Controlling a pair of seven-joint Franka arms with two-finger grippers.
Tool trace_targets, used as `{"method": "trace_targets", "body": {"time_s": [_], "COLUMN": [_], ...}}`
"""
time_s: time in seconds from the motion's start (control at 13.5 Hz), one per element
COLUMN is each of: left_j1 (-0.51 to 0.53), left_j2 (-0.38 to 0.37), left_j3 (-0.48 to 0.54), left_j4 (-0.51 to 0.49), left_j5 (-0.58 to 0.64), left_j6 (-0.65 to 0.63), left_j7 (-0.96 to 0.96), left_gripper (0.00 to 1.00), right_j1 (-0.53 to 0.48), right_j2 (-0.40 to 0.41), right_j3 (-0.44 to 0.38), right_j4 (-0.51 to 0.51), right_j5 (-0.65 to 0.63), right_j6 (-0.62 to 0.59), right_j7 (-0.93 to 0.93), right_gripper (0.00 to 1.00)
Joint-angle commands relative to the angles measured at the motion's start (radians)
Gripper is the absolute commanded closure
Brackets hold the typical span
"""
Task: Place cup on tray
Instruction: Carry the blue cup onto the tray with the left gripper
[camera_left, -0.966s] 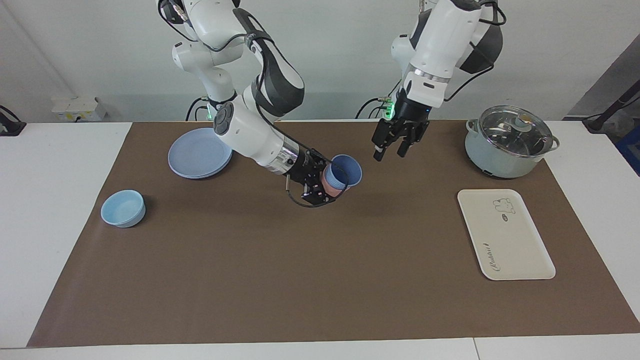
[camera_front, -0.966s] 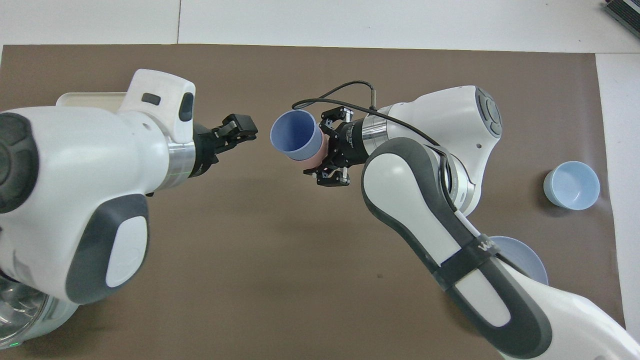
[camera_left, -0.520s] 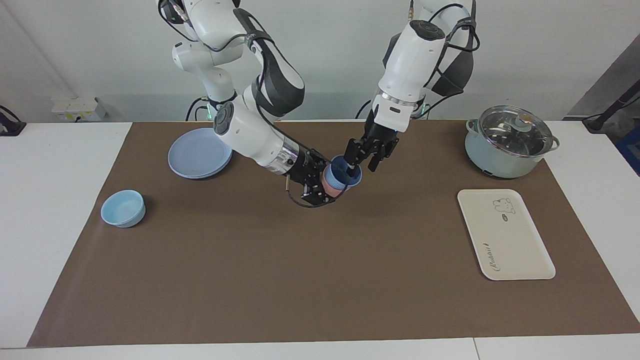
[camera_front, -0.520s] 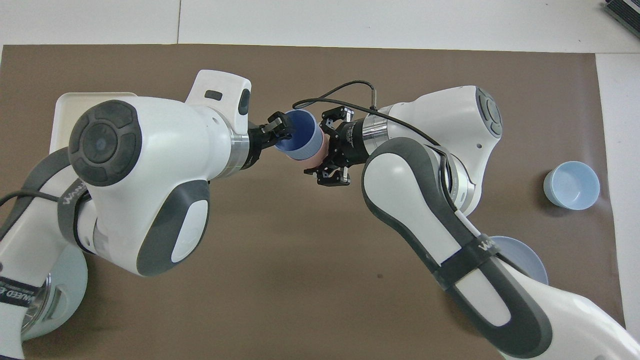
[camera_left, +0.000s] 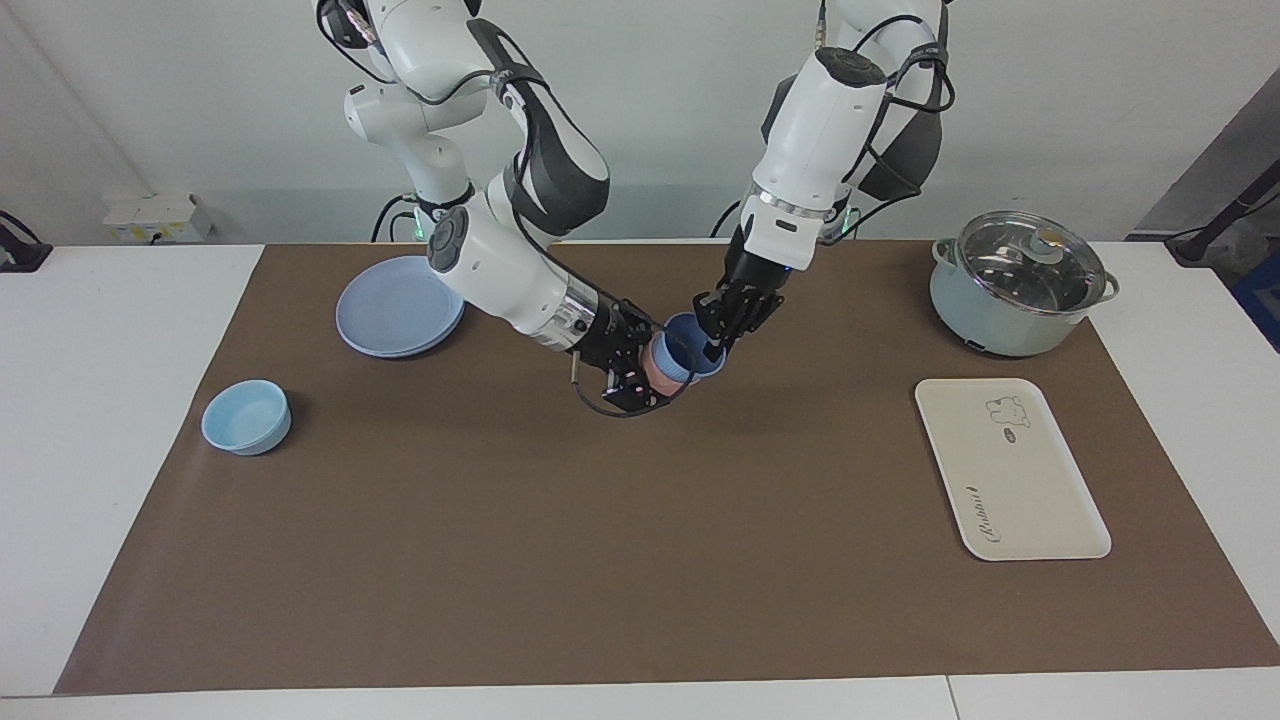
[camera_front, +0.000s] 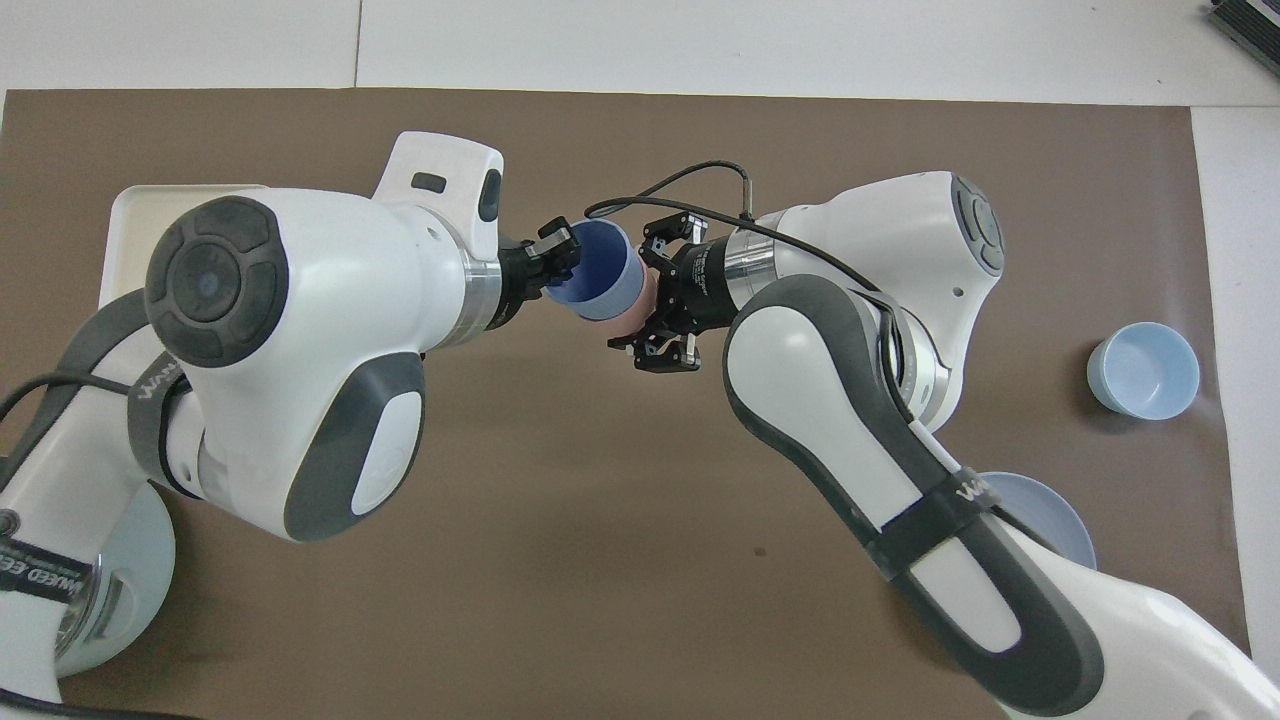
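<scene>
Periwinkle cup (camera_left: 688, 350) sits tilted in a pink cup (camera_left: 658, 368), raised over the brown mat (camera_left: 500, 520). The left gripper (camera_left: 716, 345) pinches its rim; the right gripper (camera_left: 640, 365) clamps, it seems, the pink cup. The tray (camera_left: 1040, 500) is well apart.

I see a periwinkle-blue cup (camera_left: 688, 346) nested in a salmon-pink cup (camera_left: 659, 371), a cream-white tray (camera_left: 1010, 468) with a small cartoon animal and script lettering, a brown mat (camera_left: 600, 540) on the white bench (camera_left: 110, 330), and a light-blue bowl (camera_left: 246, 417).
</scene>
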Motion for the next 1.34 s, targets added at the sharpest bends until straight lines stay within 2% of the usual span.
{"method": "trace_targets", "body": {"time_s": [0.0, 0.22, 0.37, 0.59, 0.74, 0.89, 0.97, 1.11, 1.26], "left_j1": [-0.009, 0.002, 0.064, 0.195, 0.34, 0.495, 0.557, 0.675, 0.75], "left_j2": [0.017, -0.006, -0.029, -0.067, -0.107, -0.179, -0.184, -0.127, -0.069], "left_j3": [0.02, 0.039, 0.043, 0.045, 0.046, 0.048, 0.048, 0.048, 0.048], "left_j4": [0.078, 0.171, 0.239, 0.221, 0.122, -0.071, -0.135, -0.178, -0.209], "left_j5": [-0.003, -0.001, 0.002, -0.011, -0.035, -0.061, -0.067, -0.108, -0.142], "left_j6": [-0.069, -0.237, -0.375, -0.414, -0.381, -0.239, -0.165, -0.059, 0.01], "left_j7": [-0.017, -0.01, 0.003, 0.194, 0.411, 0.682, 0.798, 1.013, 1.197], "left_gripper": [1.0, 1.0, 1.0, 1.0, 1.0, 1.0, 1.0, 1.0, 1.0], "right_j1": [0.0, -0.002, -0.016, -0.075, -0.141, -0.204, -0.253, -0.345, -0.459], "right_j2": [-0.02, -0.02, -0.02, -0.039, 0.002, 0.012, 0.016, 0.017, 0.021], "right_j3": [0.005, 0.005, 0.003, -0.002, -0.002, -0.002, -0.002, -0.002, -0.002], "right_j4": [-0.012, -0.012, -0.015, -0.079, -0.139, -0.184, -0.197, -0.201, -0.228], "right_j5": [0.015, 0.015, 0.015, 0.049, 0.145, 0.236, 0.239, 0.242, 0.242], "right_j6": [0.007, 0.005, -0.001, 0.007, 0.062, 0.047, 0.013, -0.098, -0.203], "right_j7": [-0.031, -0.04, -0.049, -0.132, -0.3, -0.504, -0.557, -0.646, -0.779], "right_gripper": [1.0, 1.0, 1.0, 1.0, 1.0, 1.0, 1.0, 1.0, 1.0]}}
